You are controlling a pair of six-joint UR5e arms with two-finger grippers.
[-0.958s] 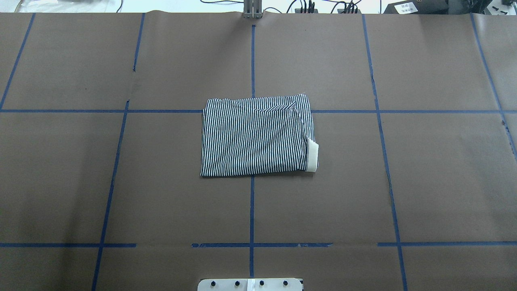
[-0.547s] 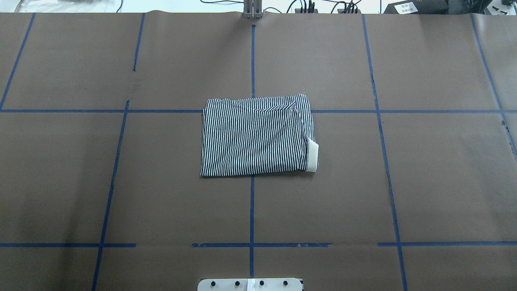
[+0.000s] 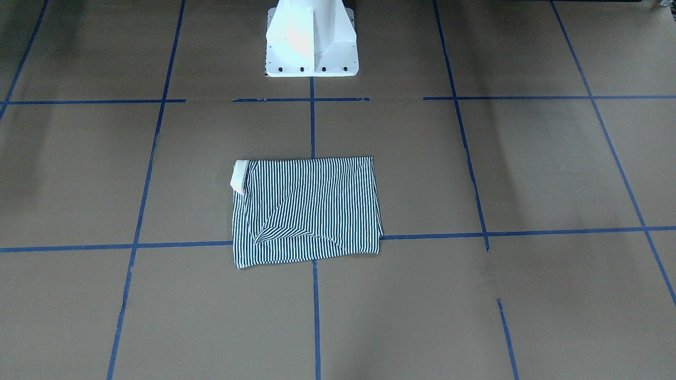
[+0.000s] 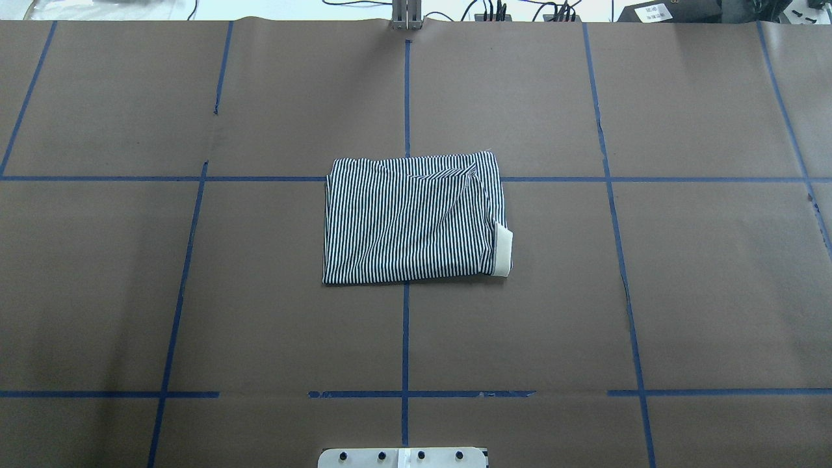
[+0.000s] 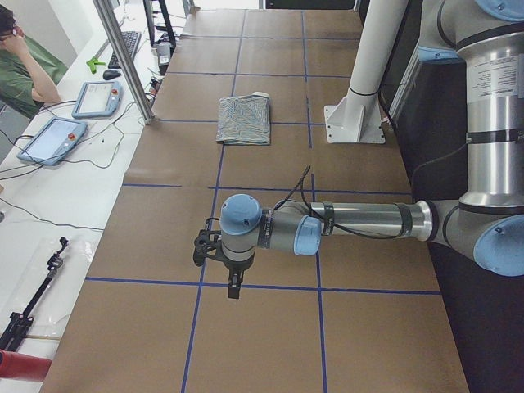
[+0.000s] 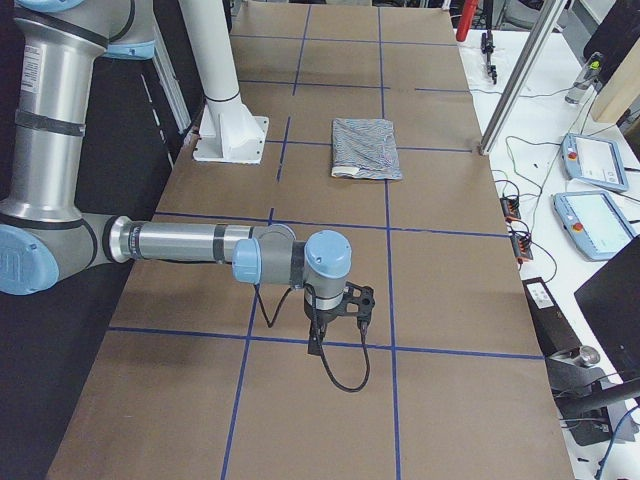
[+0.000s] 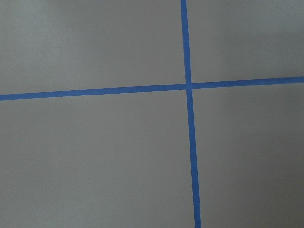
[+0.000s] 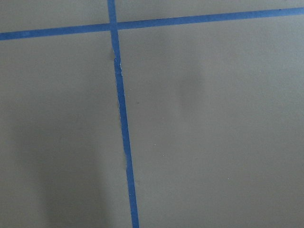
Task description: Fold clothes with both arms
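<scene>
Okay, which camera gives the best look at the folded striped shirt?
The overhead exterior view: the striped shirt lies central, large and unobstructed. The front-facing view shows it nearly as well; both side views show it small and far; the wrist cameras see only table.

Folded on itself, the polo shirt [image 4: 409, 221] hides its inner layers; only a strip of cream collar [image 4: 502, 250] shows at one edge. The left gripper [image 5: 233, 282] and right gripper [image 6: 314, 345] appear only in the side views, their jaws unreadable. The top edge of the front-facing view cuts off the white pedestal [image 3: 311, 37].
</scene>
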